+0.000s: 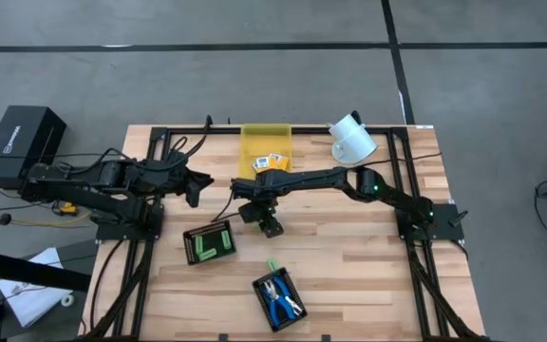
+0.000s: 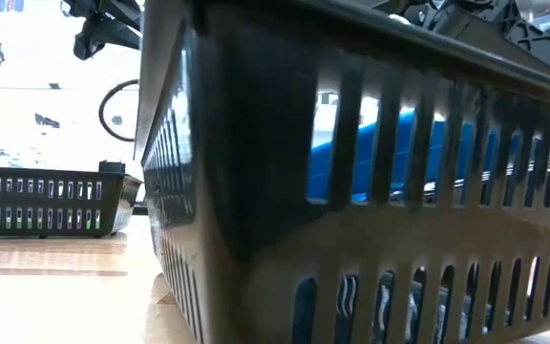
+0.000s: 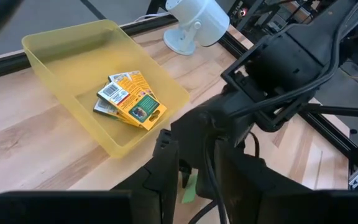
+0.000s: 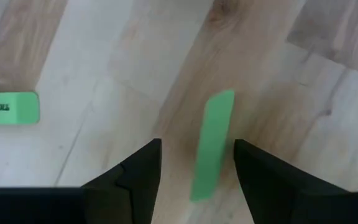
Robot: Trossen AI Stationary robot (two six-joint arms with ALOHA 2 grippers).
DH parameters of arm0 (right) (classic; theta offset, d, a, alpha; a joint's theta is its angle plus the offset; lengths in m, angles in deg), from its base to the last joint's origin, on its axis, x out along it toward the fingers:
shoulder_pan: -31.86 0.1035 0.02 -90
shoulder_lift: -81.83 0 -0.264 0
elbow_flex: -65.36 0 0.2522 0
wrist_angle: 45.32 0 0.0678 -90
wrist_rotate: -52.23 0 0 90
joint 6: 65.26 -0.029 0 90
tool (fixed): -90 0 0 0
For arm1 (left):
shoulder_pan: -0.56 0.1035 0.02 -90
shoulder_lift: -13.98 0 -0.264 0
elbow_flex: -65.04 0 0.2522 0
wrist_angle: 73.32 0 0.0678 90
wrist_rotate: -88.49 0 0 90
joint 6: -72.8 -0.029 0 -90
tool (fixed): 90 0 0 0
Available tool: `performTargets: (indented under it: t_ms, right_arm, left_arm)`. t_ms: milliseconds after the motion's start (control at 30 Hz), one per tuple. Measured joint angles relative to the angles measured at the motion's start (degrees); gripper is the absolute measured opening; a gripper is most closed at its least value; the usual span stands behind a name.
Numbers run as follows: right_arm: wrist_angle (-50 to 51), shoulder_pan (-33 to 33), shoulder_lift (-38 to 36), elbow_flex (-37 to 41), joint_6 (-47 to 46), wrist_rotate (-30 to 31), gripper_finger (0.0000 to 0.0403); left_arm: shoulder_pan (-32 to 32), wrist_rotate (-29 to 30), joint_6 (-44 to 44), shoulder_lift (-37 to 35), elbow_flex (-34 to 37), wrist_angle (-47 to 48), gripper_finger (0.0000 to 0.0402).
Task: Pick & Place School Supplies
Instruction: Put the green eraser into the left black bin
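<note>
Your right gripper (image 4: 196, 163) hangs over the bare wood near the table's middle with its two dark fingers (image 4: 135, 171) spread apart, and a light-green stick (image 4: 212, 146) sits between them, closer to one finger than the other; you can't tell from the wrist view whether either finger touches it, or whether the stick rests on the boards or is lifted. A second green block (image 4: 9, 107) with dark lettering lies flat on the wood well off to one side of the gripper. From above, you see that gripper (image 1: 270, 224) just beyond the black tray (image 1: 190, 249) holding more green sticks (image 1: 209, 245), with another green piece (image 1: 273, 265) lying at the edge of the nearer black tray (image 1: 261, 299) that holds the blue-handled tools (image 1: 279, 298). Behind the right arm, the yellow bin (image 3: 48, 56) holds the printed orange boxes (image 3: 129, 99) in a loose pile. Your left gripper (image 1: 198, 185) waits off to the left of the bin, its fingers slightly apart.
</note>
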Motion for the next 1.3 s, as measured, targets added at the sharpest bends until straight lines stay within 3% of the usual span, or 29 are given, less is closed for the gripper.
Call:
performTargets:
  t_ms: [367,567,833,1000,1300]
  right_arm:
    - [-1.36,-0.48,0.00,0.00,0.41,3.44,0.0133]
    - [-1.76,-0.59,0.00,0.00,0.43,5.55,0.0022]
    - [0.92,-0.52,-0.92,0.01,-1.85,3.33,0.0021]
    - [8.71,0.07,-2.82,-3.97,-5.12,0.80,0.0021]
    - [8.00,1.73,-5.96,-12.50,-11.25,-2.30,0.0021]
  left_arm:
    - [0.00,-0.15,-0.48,0.20,0.00,0.11,0.0098]
    - [0.00,-0.13,-0.48,0.17,0.00,0.11,0.0098]
    - [0.00,0.07,-0.48,0.17,0.00,0.15,0.0098]
    - [0.00,0.04,-0.31,0.15,0.00,0.02,0.0098]
    - [0.00,0.02,-0.26,0.15,0.00,0.00,0.0098]
